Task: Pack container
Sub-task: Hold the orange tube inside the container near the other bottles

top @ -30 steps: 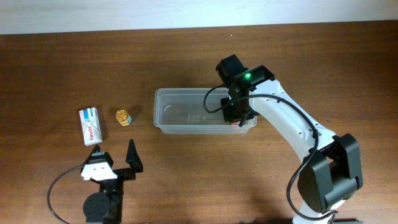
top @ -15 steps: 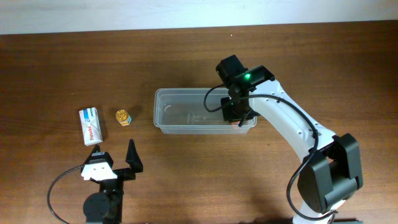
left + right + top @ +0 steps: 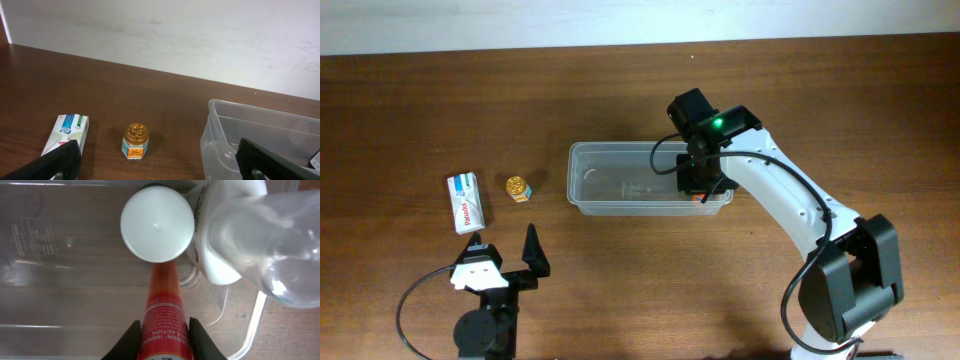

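Placement step: right gripper [image 3: 164, 330], jaws clamping a red, white-capped plastic tube [image 3: 162, 287] inside the clear rectangular plastic container [image 3: 605, 185]; release likely next.

Dark brown wood-grain table [image 3: 410, 120]; plain white wall [image 3: 190, 35] behind its far edge, possibly faintly scuffed; even light.

— What is the gripper [image 3: 165, 341] holding?
— A red tube [image 3: 164, 300]. Its fingers [image 3: 127, 342] are pressing both sides at bottom centre, and the white cap [image 3: 156, 224] is pointing toward the top.
— Anything beside it?
— A white bottle [image 3: 220, 240] is lying at upper right, just beside the cap. The clear container [image 3: 60, 285] is showing beneath both.
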`<state>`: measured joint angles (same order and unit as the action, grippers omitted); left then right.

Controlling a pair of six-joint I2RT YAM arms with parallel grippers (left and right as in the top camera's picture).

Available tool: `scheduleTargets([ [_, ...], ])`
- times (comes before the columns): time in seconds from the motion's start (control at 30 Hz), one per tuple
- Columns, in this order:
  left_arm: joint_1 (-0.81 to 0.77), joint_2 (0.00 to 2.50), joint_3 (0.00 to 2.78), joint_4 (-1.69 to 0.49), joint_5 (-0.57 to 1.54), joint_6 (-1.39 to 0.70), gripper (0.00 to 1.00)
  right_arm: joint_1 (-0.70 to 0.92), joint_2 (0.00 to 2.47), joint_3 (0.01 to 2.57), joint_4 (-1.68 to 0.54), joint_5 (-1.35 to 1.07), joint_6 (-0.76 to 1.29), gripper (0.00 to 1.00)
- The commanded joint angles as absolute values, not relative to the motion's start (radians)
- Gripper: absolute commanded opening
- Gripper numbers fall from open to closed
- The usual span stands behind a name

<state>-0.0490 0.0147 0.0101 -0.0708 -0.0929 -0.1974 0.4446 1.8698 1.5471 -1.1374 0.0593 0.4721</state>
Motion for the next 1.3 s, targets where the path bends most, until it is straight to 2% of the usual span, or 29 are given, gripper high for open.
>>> scheduleTargets([
  [0.0, -0.043, 0.006, 0.009, -0.076, -0.086, -0.178, 0.99, 0.443, 1.875, 1.538, -1.135, 0.064, 0.541, 0.22],
  [0.47, -0.043, 0.006, 0.009, -0.076, -0.086, -0.178, 0.99, 0.443, 1.875, 1.533, -1.122, 0.064, 0.582, 0.23],
  [0.57, -0.043, 0.006, 0.009, -0.076, -0.086, -0.178, 0.99, 0.443, 1.875, 1.527, -1.117, 0.064, 0.582, 0.33],
  [1.27, -0.043, 0.006, 0.009, -0.076, -0.086, -0.178, 0.99, 0.443, 1.874, 1.492, -1.06, 0.064, 0.573, 0.33],
])
